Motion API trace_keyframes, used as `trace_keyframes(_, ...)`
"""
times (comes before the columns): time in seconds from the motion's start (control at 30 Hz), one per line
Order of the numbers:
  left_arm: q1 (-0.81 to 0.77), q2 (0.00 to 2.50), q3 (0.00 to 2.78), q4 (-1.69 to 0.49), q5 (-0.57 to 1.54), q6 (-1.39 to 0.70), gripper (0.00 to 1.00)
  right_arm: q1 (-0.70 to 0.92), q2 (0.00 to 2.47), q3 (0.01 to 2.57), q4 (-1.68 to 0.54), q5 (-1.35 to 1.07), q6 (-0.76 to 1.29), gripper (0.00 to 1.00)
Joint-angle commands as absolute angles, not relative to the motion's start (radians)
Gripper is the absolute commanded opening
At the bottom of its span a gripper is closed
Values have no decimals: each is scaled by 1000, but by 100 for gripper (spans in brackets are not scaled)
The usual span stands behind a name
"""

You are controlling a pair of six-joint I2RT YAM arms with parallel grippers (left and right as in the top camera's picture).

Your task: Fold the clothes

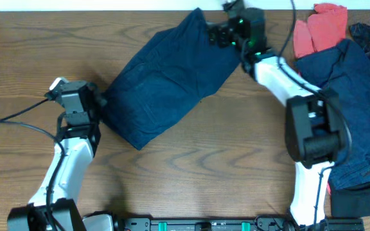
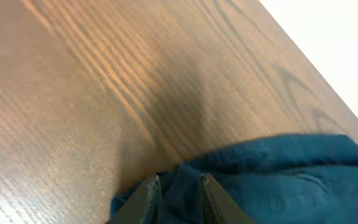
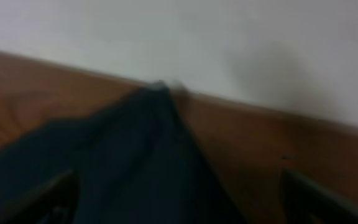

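— Navy shorts [image 1: 166, 77], is that right? Where do they lie?

— Spread slantwise across the middle of the wooden table [image 1: 204, 167]: one end low on the left, the other running up to the far edge. The cloth is rumpled rather than flat.

— And the left gripper [image 1: 99, 102]?

— At the lower left end of the shorts. In its own camera the two fingers [image 2: 149, 198] stand close together with a bunched fold of blue cloth below them, but it has no hold of that edge. Bare wood fills most of the rest of that view.

— The right gripper [image 1: 212, 33]?

— Up at the far corner of the shorts, near the table's back edge. Its camera is badly blurred (only dark shapes and a pale wall can be made out), but the fingers [image 3: 50, 198] sit at the two bottom corners of the frame, spread wide. The dark cloth rises in a ridge between them. Whether either finger touches the cloth, I cannot tell.

— Anything else on the table?

— A heap of clothes on the right side, well apart from the shorts: a coral-red garment [image 1: 323, 29] at the back and a dark blue garment [image 1: 361, 109] in front of it, partly hidden by the right arm.
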State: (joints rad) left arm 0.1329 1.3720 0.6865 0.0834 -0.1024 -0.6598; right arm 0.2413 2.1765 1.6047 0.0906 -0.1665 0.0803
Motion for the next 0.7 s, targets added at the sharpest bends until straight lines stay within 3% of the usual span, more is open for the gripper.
trace_keyframes(0.0,130,1343,692,84,95,-595,23,179,2090,1615,-113,-165,123,99)
trace_keyframes(0.1,112,1347,692,84,174,-550,23,149,2085,1615,-299,-165,123,99)
trace_keyframes(0.2,94,1370,691,84,169,-453,32,134,2085,1615,-435,-164,123,99)
trace_keyframes(0.27,96,1400,691,84,142,-449,33,129,2085,1615,-495,-164,121,99)
trace_keyframes(0.43,121,1489,691,134,51,-456,42,128,2085,1615,-583,-161,115,99)
trace_keyframes(0.67,129,1599,691,189,52,-456,42,128,2085,1615,-632,-161,116,99)
